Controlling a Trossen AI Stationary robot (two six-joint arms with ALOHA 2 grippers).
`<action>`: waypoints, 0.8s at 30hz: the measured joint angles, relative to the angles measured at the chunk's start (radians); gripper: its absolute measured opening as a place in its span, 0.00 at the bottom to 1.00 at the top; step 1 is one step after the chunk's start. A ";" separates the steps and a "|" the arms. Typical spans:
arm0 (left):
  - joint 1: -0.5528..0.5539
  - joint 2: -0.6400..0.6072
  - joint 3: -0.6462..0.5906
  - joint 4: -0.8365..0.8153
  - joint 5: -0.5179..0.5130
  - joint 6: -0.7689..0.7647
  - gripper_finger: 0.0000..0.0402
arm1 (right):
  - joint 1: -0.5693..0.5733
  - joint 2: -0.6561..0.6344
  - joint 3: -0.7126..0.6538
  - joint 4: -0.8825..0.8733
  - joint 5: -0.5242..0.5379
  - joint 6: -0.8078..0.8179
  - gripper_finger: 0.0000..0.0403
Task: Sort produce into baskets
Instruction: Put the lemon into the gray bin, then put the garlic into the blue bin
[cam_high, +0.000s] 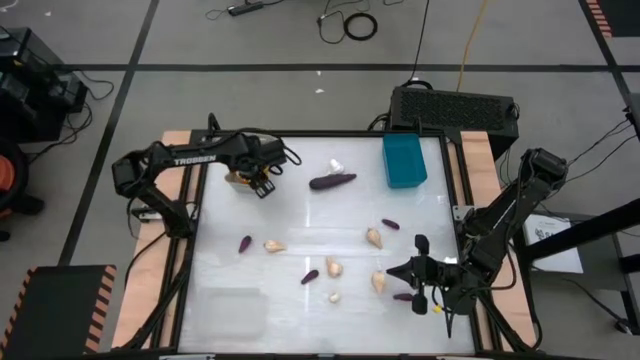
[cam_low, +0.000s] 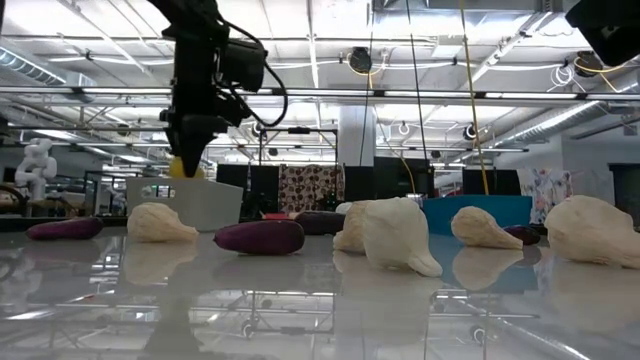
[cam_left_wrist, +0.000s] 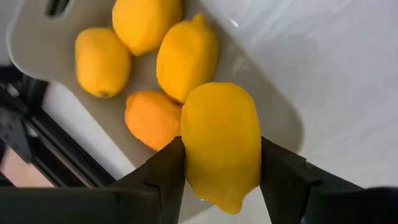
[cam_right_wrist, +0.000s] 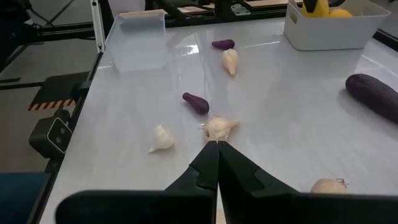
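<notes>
left gripper (cam_left_wrist: 221, 180): I have it clamped on a yellow lemon (cam_left_wrist: 221, 143), jaws partly spread around its sides.
lemon axis: long axis runs along the fingers, tip pointing back toward the gripper.
drop target: light grey basket (cam_left_wrist: 283, 124) directly beyond the lemon, four lemons (cam_left_wrist: 155, 62) already in it (room near the rim, I judge).
right gripper (cam_right_wrist: 214, 155): pinched closed, empty, parked over the table's near right, a garlic bulb (cam_right_wrist: 219, 127) just ahead.

Dark jointed arms, white TROSSEN lettering
</notes>
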 joint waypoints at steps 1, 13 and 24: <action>-0.009 0.000 0.000 0.007 -0.013 0.006 0.45 | -0.001 0.000 0.000 0.000 0.000 0.007 0.00; -0.080 0.000 0.022 -0.008 -0.039 0.055 0.75 | -0.002 0.000 0.000 0.001 0.000 0.019 0.00; -0.110 -0.001 0.234 -0.032 -0.019 -0.009 0.76 | -0.002 0.000 0.000 0.003 0.007 -0.022 0.00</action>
